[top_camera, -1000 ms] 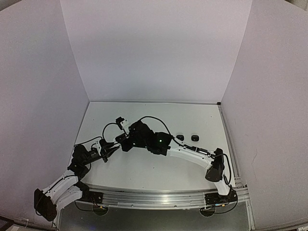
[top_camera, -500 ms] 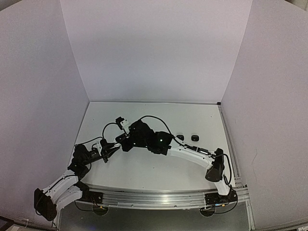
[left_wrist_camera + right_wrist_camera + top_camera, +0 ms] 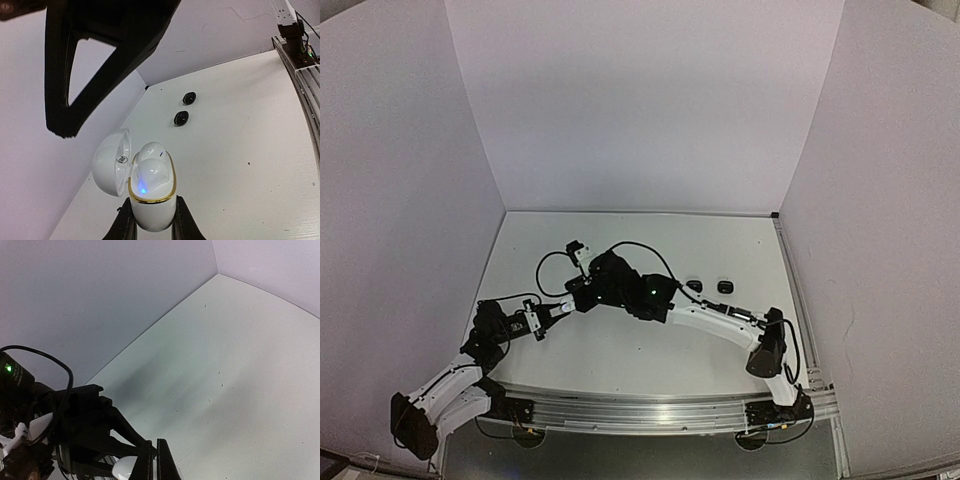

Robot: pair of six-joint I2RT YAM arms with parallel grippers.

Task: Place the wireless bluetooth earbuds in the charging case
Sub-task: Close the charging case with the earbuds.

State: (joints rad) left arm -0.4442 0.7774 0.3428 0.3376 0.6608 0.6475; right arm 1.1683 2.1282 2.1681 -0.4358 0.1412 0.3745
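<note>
My left gripper [image 3: 150, 226] pinches the open white case [image 3: 150, 212]. Both white earbuds [image 3: 151, 170] look seated. My right gripper [image 3: 152, 450], pressed together, should next tip the lid [image 3: 112, 160] shut, I reckon.

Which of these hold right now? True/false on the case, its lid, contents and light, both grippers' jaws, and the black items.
1. The case has its lid open. True.
2. The case is empty. False: two white earbuds sit in it.
3. Its light is off. False: a blue light glows inside the rim.
4. The left gripper grips the case. True.
5. The right jaws are wide open. False: the right gripper is shut.
6. Two black items lie on the table, apart from the case. True.
</note>
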